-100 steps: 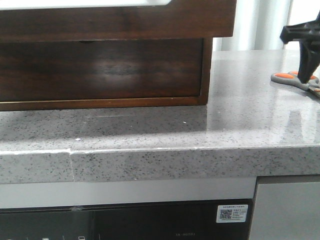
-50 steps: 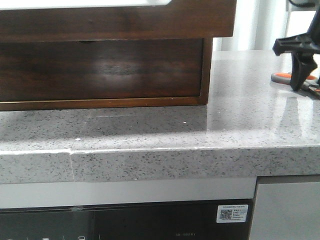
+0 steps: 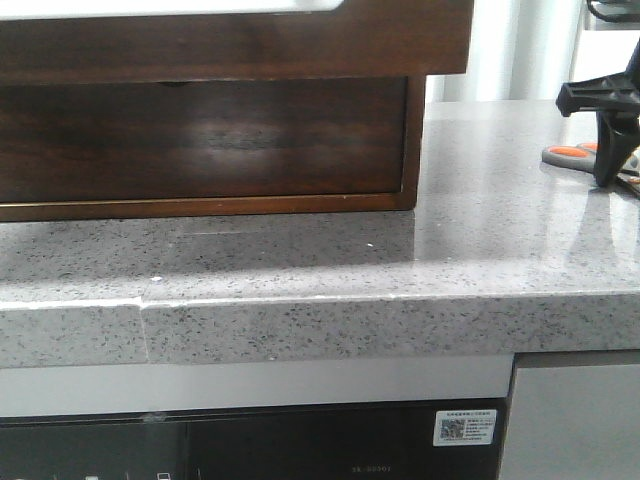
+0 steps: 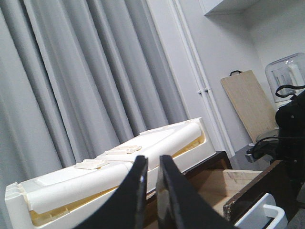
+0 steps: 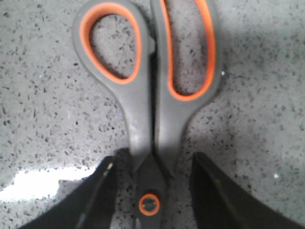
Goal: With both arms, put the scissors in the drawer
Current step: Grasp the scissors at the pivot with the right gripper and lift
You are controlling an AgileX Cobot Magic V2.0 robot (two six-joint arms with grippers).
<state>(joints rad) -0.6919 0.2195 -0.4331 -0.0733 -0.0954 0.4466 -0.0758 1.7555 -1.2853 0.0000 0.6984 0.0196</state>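
Note:
The scissors (image 5: 143, 119), grey handles with orange loop inserts, lie flat on the speckled grey counter at the far right of the front view (image 3: 566, 153). My right gripper (image 5: 155, 162) is open and straddles them at the pivot screw, one finger on each side, not touching; in the front view it stands low over them (image 3: 607, 135). The dark brown drawer (image 3: 240, 45) sits at the upper left with something white (image 3: 170, 5) along its top. My left gripper (image 4: 152, 162) is shut and empty, above the drawer's open light-wood inside (image 4: 238, 179).
A lower dark wood drawer front (image 3: 200, 140) with a small finger notch sits under the first. The counter's front edge (image 3: 320, 305) runs across, with an appliance (image 3: 250, 440) below. A white foam block (image 4: 119, 157), a cutting board (image 4: 250, 105) and a blender jar (image 4: 286, 76) stand behind.
My right gripper has come down lower over the scissors and shifted slightly sideways. The scissors and the drawer have not moved.

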